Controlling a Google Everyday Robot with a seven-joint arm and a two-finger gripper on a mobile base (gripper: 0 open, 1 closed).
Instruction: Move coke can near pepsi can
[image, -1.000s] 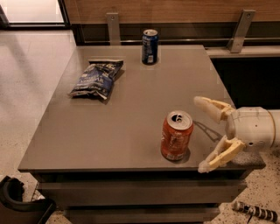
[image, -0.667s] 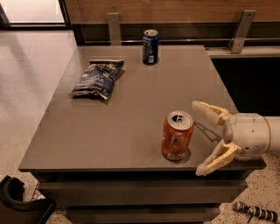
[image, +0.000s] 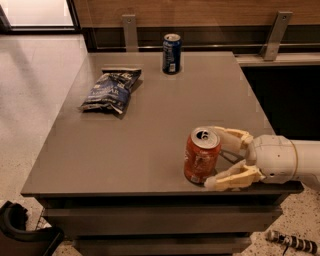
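The gripper (image: 215, 159), fingers spread, has edged in to flank the coke can (image: 200, 157), not yet grasped, well apart from the pepsi can (image: 171, 47).

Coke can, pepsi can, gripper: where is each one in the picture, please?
coke can (image: 200, 159), camera view, middle of its red side.
pepsi can (image: 171, 55), camera view, middle of its blue side.
gripper (image: 211, 158), camera view, midway between its open jaws, at the coke can's right side.

cream jaws beside red-orange coke can (image: 201, 156), dark blue pepsi can (image: 171, 53)
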